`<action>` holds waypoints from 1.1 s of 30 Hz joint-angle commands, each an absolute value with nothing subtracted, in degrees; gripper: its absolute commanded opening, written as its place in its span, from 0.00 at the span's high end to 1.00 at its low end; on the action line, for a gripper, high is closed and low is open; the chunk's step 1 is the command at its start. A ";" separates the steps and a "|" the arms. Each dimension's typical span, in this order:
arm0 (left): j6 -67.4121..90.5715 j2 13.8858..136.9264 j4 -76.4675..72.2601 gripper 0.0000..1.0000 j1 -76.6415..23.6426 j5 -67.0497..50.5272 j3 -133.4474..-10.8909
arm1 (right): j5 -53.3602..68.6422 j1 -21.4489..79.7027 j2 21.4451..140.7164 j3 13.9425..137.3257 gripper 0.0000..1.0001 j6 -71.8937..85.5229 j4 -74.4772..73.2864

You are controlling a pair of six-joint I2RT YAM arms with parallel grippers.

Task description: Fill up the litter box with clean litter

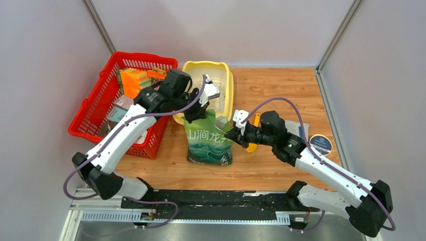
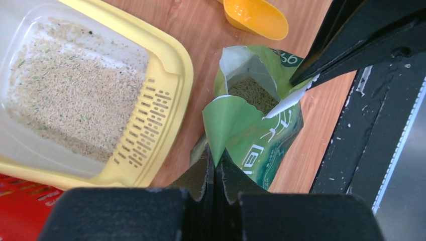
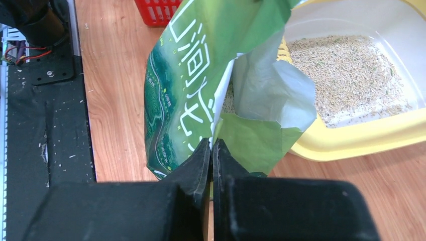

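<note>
Evidently the green pouch (image 1: 208, 143) stood upright with its mouth open. The left gripper (image 2: 215, 168) pinched one flap of it, and the right gripper (image 3: 211, 153) pinched the opposite edge. Just beyond the pouch sat the litter box (image 1: 228, 85), with clean litter (image 2: 65, 100) spread thinly over its floor.

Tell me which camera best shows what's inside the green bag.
The left wrist view: it looks straight down into the open green bag, where beige granules show. The right wrist view shows mostly the printed side and a folded flap, with only a sliver of granules. The overhead view shows just the bag's outside.
</note>
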State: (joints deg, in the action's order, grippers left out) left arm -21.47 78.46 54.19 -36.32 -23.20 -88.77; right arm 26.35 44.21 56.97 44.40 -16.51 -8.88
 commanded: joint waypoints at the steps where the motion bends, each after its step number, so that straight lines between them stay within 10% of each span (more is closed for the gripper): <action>1: -19.88 77.25 38.75 0.98 -32.96 -27.67 -99.66 | 26.37 44.38 56.69 45.27 0.99 -16.44 -11.25; 12: -12.04 68.04 40.52 1.00 -34.19 -35.86 -90.19 | 23.20 44.30 57.30 45.44 0.99 -15.03 -11.16; 22: -9.14 67.59 38.41 1.00 -34.45 -35.07 -87.71 | 23.20 44.30 59.32 44.22 0.67 -16.70 -9.94; 33: -8.88 67.85 38.58 1.00 -34.89 -34.89 -86.57 | 25.49 44.30 60.38 45.00 0.64 -13.72 -4.75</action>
State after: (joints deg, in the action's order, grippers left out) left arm -11.14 72.55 53.95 -34.48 -28.42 -83.61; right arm 23.35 44.18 60.03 44.16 -15.79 -8.64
